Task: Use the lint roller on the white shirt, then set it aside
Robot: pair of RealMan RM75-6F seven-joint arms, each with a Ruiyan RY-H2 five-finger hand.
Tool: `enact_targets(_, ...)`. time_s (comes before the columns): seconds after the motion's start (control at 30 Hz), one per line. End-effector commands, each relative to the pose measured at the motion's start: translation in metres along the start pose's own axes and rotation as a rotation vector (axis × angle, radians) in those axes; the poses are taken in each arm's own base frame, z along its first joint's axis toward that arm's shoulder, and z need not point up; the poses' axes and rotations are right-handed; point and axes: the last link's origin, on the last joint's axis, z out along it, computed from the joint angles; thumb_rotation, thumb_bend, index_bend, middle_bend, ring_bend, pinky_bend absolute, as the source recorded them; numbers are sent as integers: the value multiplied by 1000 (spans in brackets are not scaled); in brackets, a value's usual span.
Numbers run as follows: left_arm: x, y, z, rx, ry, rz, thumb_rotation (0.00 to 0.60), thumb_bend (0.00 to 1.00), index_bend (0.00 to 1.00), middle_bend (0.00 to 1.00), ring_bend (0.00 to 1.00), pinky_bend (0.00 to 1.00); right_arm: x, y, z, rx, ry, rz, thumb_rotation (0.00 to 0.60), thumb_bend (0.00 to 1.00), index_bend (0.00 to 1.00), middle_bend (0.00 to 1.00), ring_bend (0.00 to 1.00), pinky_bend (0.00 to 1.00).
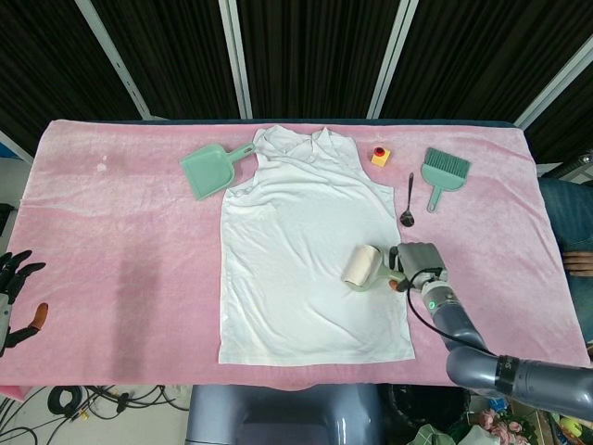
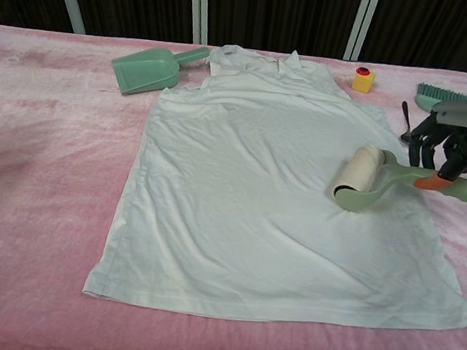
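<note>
You are working over a long table covered in a pink cloth, with dark panels and pale metal struts behind its far edge. In the head view a tangle of cables lies on the floor below the near-left corner.

The white shirt is spread flat in the middle of the cloth, collar toward the far edge, lightly creased.

Your right hand sits at the shirt's right edge, fingers curled around the green handle of the lint roller and gripping it. The pale roll points away from your fingers toward the shirt's middle and rests on the fabric; the handle end sticks out past them over the pink cloth.

Your left hand shows only in the head view, at the left border with its fingers over the table's edge, well apart from everything. Its dark fingers are spread and hold nothing.

The green dustpan lies far left of your right fingers, its handle touching the shirt's shoulder; I can see nothing in its scoop. Beyond your right fingers, toward the far edge, lie the green brush, a dark spoon and a small yellow block with a red top.

The chest view has the brush's handle hidden behind your hand but shows the orange patch against the handle by your fingers.
</note>
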Motion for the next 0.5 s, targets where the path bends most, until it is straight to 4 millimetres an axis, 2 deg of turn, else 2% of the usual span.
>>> enact_targets(0.03, 0, 1, 0, -2, 0, 1, 600, 413, 198, 84, 0, 14, -1, 7, -3, -9, -27, 15, 600, 690, 757, 673, 708, 646)
enact_targets(0.23, 0, 1, -1, -6, 4, 1, 600, 413, 198, 84, 0, 14, -3, 0, 2, 16, -55, 12, 600, 692, 757, 673, 708, 645)
enact_targets(0.5, 1, 0, -1, -7, 4, -4, 600, 413, 198, 84, 0, 14, -7, -28, 17, 70, -58, 22, 600, 698, 757, 673, 709, 646)
